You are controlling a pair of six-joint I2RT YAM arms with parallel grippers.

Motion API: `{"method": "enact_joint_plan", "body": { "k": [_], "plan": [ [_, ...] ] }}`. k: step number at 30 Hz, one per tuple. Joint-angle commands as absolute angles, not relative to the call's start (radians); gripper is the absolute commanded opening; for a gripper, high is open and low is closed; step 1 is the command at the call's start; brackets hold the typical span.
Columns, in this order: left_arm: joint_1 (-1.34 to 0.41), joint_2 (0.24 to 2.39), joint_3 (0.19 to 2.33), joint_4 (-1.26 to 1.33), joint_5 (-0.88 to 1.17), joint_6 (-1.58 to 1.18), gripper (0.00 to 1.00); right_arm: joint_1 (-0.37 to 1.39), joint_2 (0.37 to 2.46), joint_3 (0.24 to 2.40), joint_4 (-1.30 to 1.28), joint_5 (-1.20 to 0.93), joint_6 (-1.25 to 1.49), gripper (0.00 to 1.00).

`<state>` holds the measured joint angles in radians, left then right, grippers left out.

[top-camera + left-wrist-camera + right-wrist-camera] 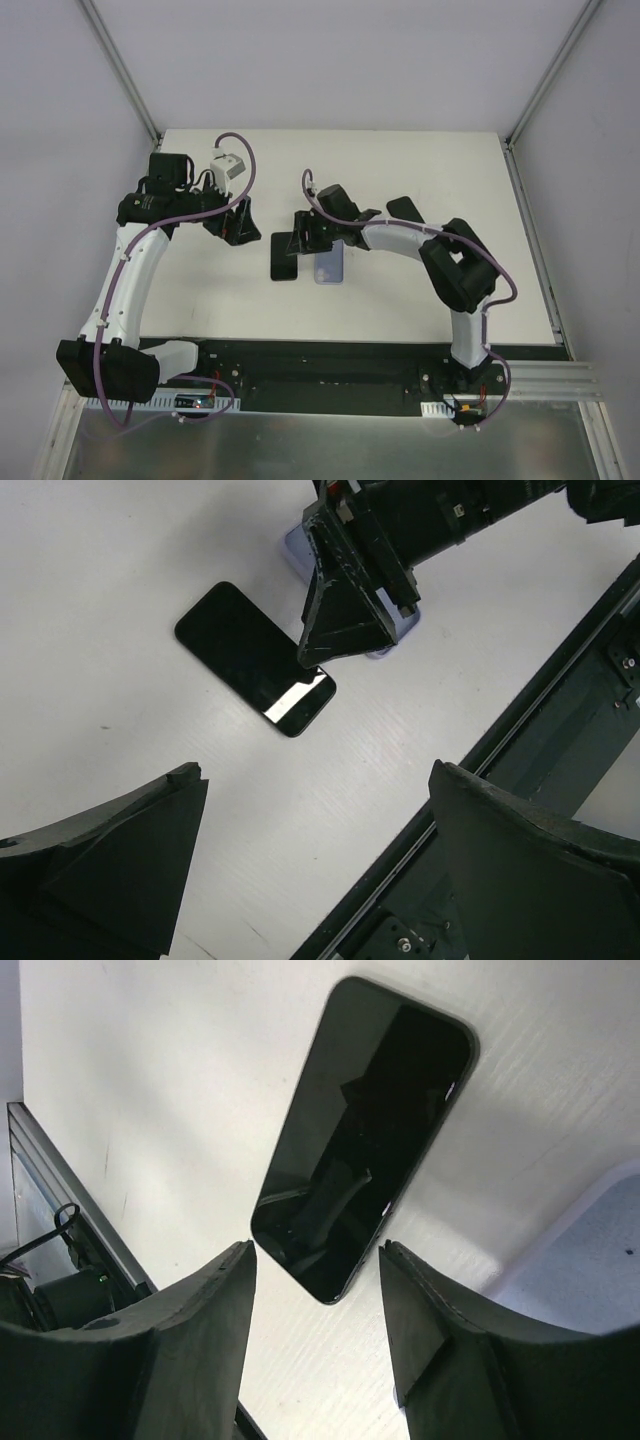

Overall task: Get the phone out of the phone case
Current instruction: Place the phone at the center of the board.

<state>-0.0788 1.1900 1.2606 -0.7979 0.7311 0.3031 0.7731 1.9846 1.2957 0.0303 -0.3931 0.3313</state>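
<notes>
The slim black glass-fronted phone [284, 256] lies bare on the white table [420, 160], just beside the lavender plastic case [329, 265], which looks empty. The right gripper [303, 238] hovers over them, jaws apart and holding nothing. The left gripper [240, 222] is spread wide too. I'd lift the right one straight up, so no finger nudges the phone.

Robot body: left arm [128, 275], right arm [400, 238]; white link shells, black joint housings, purple cables [252, 160] looped alongside; matte black wedge-shaped fingers [110, 870].
</notes>
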Motion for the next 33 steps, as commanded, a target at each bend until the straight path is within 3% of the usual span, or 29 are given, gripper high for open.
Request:
{"method": "enact_joint_plan", "body": {
  "k": [1,11,15,23,28,33],
  "plan": [
    [-0.080,1.183,1.267,-0.784,0.729,0.293,0.99,0.764,1.859,1.338,-0.035,-0.359,0.232,0.60],
    [-0.080,1.177,1.249,-0.651,0.556,0.184,0.99,0.664,1.628,1.318,-0.139,-0.244,0.014,0.92],
    [-0.080,1.190,1.262,-0.611,0.514,0.126,0.99,0.589,1.531,1.283,-0.195,-0.154,-0.046,0.99],
    [-0.080,1.216,1.243,-0.520,0.503,0.048,0.99,0.450,1.324,1.122,-0.222,0.104,-0.074,0.99],
    [-0.080,1.232,1.223,-0.494,0.497,0.035,0.99,0.339,1.264,1.052,-0.248,0.101,-0.043,0.99],
    [-0.080,1.227,1.190,-0.480,0.476,0.038,0.99,0.232,1.345,1.060,-0.311,0.087,-0.052,0.99]
  ]
}}
